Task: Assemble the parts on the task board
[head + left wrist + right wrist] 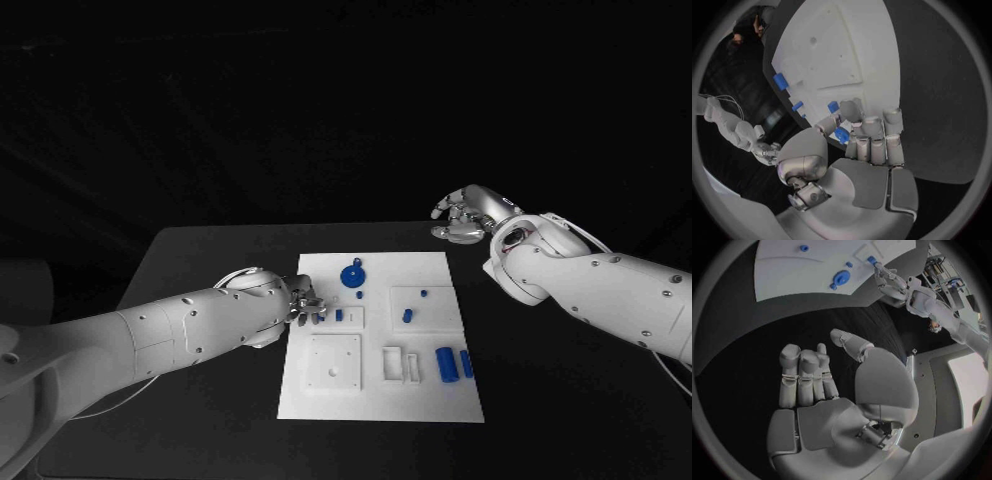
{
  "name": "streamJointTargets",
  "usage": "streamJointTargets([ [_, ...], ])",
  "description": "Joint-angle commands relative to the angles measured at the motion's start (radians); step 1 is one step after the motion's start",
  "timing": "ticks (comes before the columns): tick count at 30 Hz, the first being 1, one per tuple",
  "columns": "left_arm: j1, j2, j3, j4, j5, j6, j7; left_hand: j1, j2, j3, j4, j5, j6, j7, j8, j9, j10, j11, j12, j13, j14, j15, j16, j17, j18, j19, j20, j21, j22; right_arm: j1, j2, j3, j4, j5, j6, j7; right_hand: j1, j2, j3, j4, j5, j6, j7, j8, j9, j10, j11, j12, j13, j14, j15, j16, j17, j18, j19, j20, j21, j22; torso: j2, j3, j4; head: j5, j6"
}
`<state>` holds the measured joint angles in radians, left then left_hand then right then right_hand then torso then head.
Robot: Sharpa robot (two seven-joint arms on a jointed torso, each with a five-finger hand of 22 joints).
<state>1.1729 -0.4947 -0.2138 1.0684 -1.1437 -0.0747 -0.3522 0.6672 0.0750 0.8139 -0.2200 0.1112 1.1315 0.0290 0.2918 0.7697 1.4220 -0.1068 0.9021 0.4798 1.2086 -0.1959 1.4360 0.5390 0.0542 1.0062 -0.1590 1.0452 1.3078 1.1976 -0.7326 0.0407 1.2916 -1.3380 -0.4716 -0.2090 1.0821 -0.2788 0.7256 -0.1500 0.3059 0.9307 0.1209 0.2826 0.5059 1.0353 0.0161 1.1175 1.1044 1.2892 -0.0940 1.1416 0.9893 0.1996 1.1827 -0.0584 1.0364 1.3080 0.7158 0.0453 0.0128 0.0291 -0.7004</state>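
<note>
While the task board [378,395] lay in the middle of the black table [202,250], I judged the assembly only begun — most of the blue pieces looked loose on it. A round blue part [353,275] sat at the board's far end, a small peg [424,294] and a short piece [408,316] in the right-hand recess, and two blue cylinders [454,364] lay side by side near the right edge. The square plate [333,363] on the near left showed nothing seated in it, and the slotted frames [400,364] beside it stood unfilled.

My left hand [296,303] was at the board's left edge, and in the left wrist view its fingers [872,135] were curled round a small blue part [841,135], pinching it against the thumb. Which seat it was meant for I could not tell.

My right hand [469,215] hung off past the board's far right corner, well apart from everything — fingers loosely bent, holding nothing. Nearly all the placing looked left to do.
</note>
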Motion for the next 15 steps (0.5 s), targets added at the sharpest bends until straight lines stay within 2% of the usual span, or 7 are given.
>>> streamJointTargets([
  [1, -0.005, 0.008, -0.002, -0.004, -0.003, 0.034, -0.004, 0.007, 0.009, 0.008, 0.003, 0.003, 0.097, -0.032, -0.003, -0.003, -0.002, -0.008, 0.004, 0.002, 0.011, -0.019, 0.006, 0.001, 0.007, 0.008, -0.118, 0.005, 0.018, 0.000, 0.001, 0.000, 0.004, -0.002, 0.009, 0.010, -0.007, 0.007, -0.006, 0.003, 0.005, -0.001, 0.006, -0.005, 0.000, -0.005, -0.002, -0.001, -0.002, 0.006, -0.002, -0.005, 0.001, 0.062, 0.004, -0.004, -0.005, 0.002, 0.001, 0.0004, -0.0005, -0.001, 0.000],
  [15, -0.007, 0.008, -0.002, 0.001, -0.010, 0.056, -0.004, 0.007, 0.009, 0.007, 0.004, 0.001, 0.096, -0.032, -0.003, -0.003, -0.003, -0.007, 0.006, 0.002, 0.011, -0.019, 0.007, 0.000, 0.007, 0.008, -0.117, 0.006, 0.018, 0.000, -0.002, 0.000, 0.006, -0.002, 0.009, 0.010, -0.007, 0.007, -0.006, 0.003, 0.005, -0.001, 0.006, -0.005, 0.000, -0.005, -0.002, -0.001, -0.002, 0.006, -0.002, -0.005, 0.001, 0.062, 0.004, -0.003, -0.005, 0.002, 0.000, 0.0004, 0.0006, -0.002, 0.001],
])
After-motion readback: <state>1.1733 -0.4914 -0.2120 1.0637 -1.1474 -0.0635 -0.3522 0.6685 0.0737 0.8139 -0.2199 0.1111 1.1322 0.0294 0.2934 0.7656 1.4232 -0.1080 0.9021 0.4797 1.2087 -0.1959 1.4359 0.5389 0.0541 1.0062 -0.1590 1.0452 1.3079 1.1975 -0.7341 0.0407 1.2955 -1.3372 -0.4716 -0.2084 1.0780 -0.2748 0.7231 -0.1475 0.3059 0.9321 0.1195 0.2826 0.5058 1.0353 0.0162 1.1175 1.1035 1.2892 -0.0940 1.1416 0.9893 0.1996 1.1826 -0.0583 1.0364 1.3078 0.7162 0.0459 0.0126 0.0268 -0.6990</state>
